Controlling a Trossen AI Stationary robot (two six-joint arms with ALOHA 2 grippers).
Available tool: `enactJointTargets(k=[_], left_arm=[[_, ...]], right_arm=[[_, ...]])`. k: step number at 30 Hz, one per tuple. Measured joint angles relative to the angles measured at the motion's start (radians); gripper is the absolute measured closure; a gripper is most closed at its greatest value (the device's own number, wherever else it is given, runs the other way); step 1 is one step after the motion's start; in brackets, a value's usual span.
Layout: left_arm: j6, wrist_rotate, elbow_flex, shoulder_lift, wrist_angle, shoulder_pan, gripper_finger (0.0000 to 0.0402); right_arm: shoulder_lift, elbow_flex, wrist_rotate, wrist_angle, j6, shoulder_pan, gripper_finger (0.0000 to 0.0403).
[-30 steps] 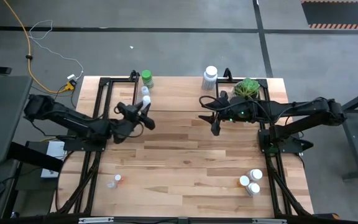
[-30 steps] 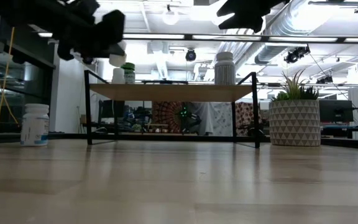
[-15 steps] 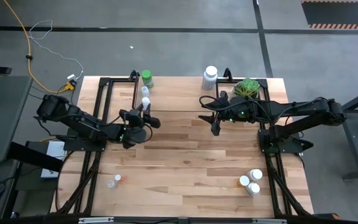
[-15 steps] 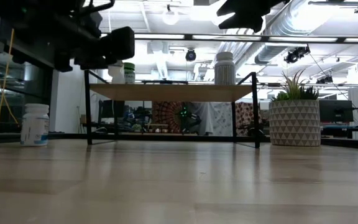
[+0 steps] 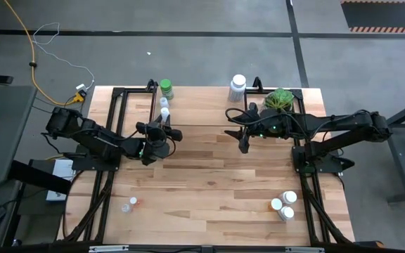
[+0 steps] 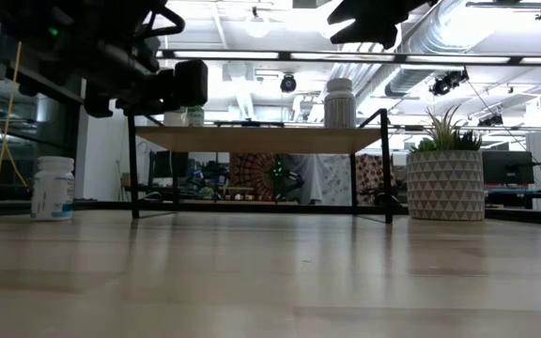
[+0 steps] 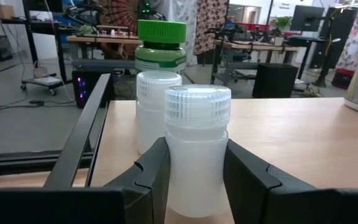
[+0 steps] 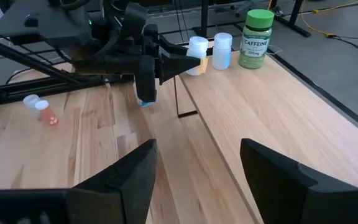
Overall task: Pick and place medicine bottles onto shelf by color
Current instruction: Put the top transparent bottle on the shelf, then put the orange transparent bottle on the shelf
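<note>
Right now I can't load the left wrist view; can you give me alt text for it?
The left gripper has its two dark fingers on either side of a translucent white ribbed-cap pill bottle standing on the light-wood shelf board. Right behind it stand a second white bottle and a green-capped bottle, beside the black metal frame rail.

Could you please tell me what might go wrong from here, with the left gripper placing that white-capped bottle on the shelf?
1. The left gripper brackets the translucent white-capped bottle right next to a second white bottle and the green-capped bottle; a careless retreat could topple them.
2. They stand near the light-wood shelf edge beside its black frame rail, so a nudged bottle might fall off.
</note>
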Motion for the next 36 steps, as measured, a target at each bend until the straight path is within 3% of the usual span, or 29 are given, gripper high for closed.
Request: enactJointTargets(k=[23,29,36], left_arm=[[0.12,0.017,0.0,-0.004,0.015,-0.009,0.0147],[0.197,0.012,0.0,-0.066,0.024,-0.017,0.0117],[0.406,-0.015,0.0,-0.227,0.062,-0.025,0.0097]], right_arm=[[0.0,0.0,0.0,0.0,-0.002,0.0,0.0179],[0.0,0.0,0.0,0.0,-0.001,0.0,0.0179],[0.0,0.001,0.0,0.0,-0.002,0.0,0.0179]])
